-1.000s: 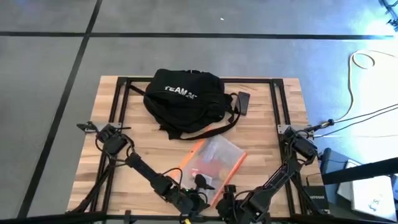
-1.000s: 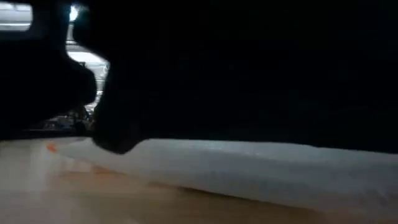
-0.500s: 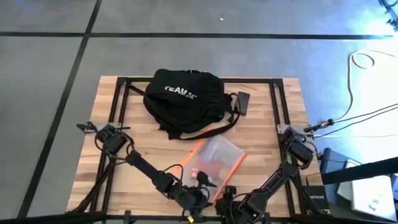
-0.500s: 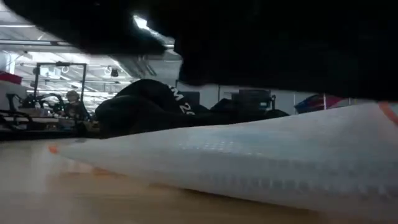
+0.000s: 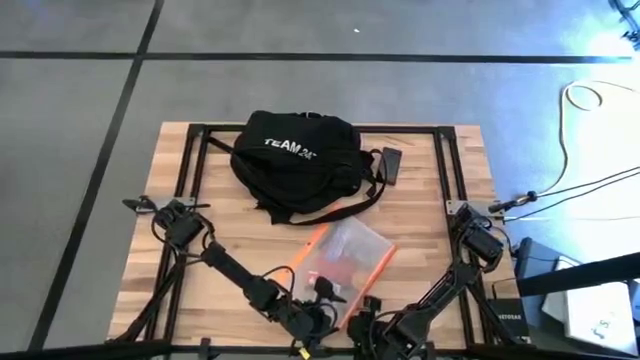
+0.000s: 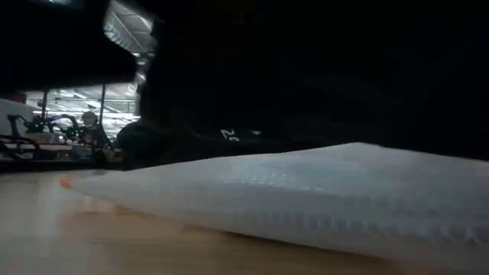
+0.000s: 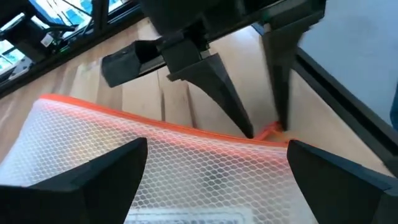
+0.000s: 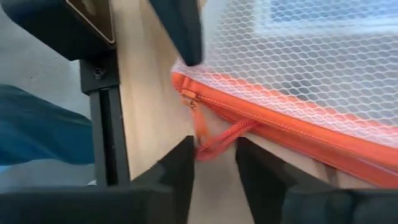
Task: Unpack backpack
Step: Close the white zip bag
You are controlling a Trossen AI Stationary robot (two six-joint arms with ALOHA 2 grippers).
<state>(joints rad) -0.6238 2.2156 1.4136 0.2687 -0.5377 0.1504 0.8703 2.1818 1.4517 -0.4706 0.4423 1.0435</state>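
**Both grippers worked the pouch's corner while the backpack sat apart**

The black backpack (image 5: 296, 162) lay at the far side of the wooden table (image 5: 440, 225), lettering up, well apart from both arms. Nearer than the backpack, between it and the grippers, lay a translucent mesh pouch (image 5: 345, 259) with orange trim, already out on the boards.

Both grippers met at the pouch's near corner. The right gripper (image 8: 214, 163) had its fingers nearly pressed together around the orange zipper pull (image 8: 217, 142), a narrow gap showing between them; whether they truly pinched the cord could not be told. The left gripper (image 7: 211, 163) was spread wide over the pouch's mesh face, holding nothing.

Judging from this, the risks lay at the zipper. The thin cord could slip out of the right fingers if they pulled before closing fully. With the left gripper open and not pinning the pouch, a tug on the pull might drag the whole light pouch along the table rather than open it. The two grippers also stood near enough to each other to collide.
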